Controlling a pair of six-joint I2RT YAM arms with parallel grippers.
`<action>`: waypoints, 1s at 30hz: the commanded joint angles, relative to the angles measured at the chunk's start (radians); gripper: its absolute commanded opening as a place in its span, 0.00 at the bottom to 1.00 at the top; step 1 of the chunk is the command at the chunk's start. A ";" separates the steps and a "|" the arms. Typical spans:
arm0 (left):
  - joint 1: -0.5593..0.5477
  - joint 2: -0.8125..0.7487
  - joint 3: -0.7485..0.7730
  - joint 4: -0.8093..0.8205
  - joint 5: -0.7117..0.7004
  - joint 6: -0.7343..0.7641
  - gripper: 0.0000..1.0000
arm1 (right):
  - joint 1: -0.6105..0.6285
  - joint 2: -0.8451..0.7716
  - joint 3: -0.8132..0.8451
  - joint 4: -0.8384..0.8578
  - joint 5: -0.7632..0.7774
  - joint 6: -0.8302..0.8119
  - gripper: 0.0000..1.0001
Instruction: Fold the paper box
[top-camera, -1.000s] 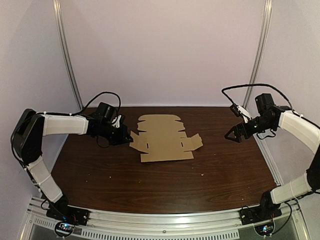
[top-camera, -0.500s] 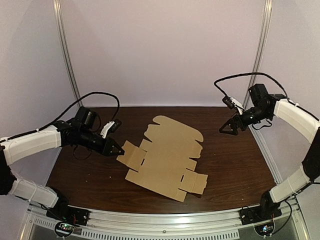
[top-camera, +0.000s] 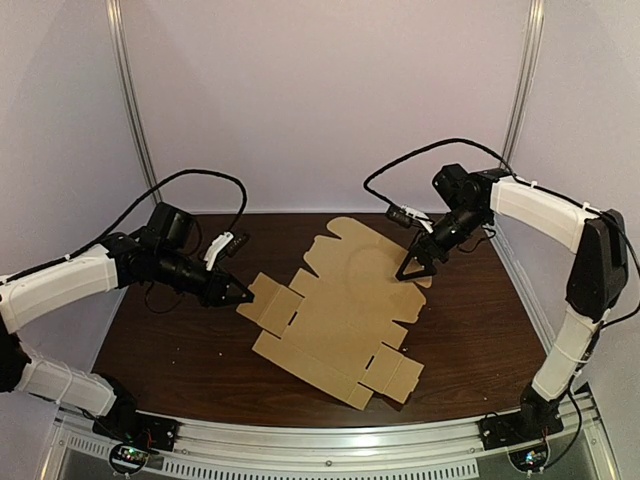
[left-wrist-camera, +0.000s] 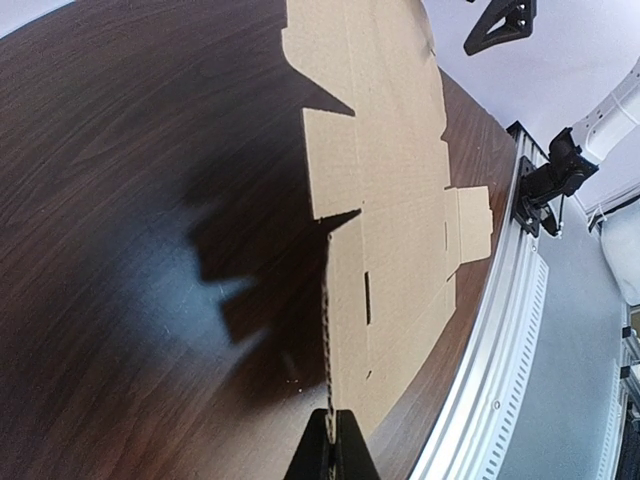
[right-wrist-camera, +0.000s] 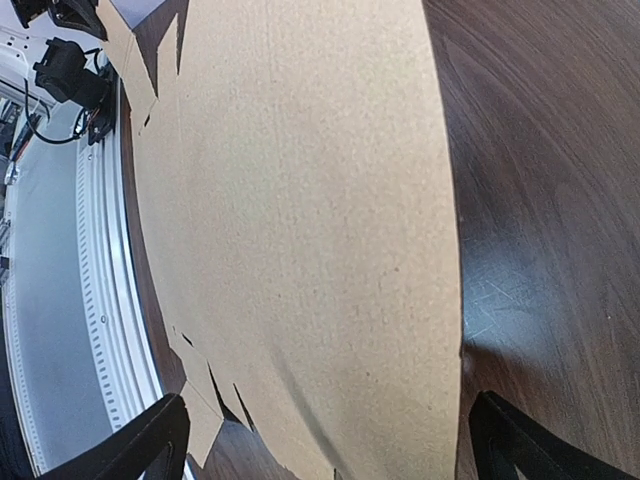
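Dark wood table (top-camera: 480, 345) under pale walls, and the paper box (top-camera: 335, 315) lies unfolded mid-table.
My left tool (top-camera: 238, 294) is pinched tight on its left flap edge; my right tool (top-camera: 410, 272) hangs spread wide over the rounded far flap.

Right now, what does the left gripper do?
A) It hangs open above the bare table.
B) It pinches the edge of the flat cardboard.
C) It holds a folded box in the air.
B: in the left wrist view the left gripper is shut on the thin edge of the cardboard, which is unfolded.
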 joint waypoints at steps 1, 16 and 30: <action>-0.007 -0.011 0.019 -0.005 -0.011 0.056 0.00 | 0.002 0.038 0.052 -0.068 -0.032 -0.025 1.00; -0.007 0.033 0.046 0.014 -0.132 0.024 0.00 | 0.059 0.014 0.078 -0.171 -0.026 -0.040 0.13; -0.007 -0.106 -0.164 0.416 -0.476 -0.418 0.73 | -0.145 -0.107 -0.082 -0.066 -0.376 0.229 0.00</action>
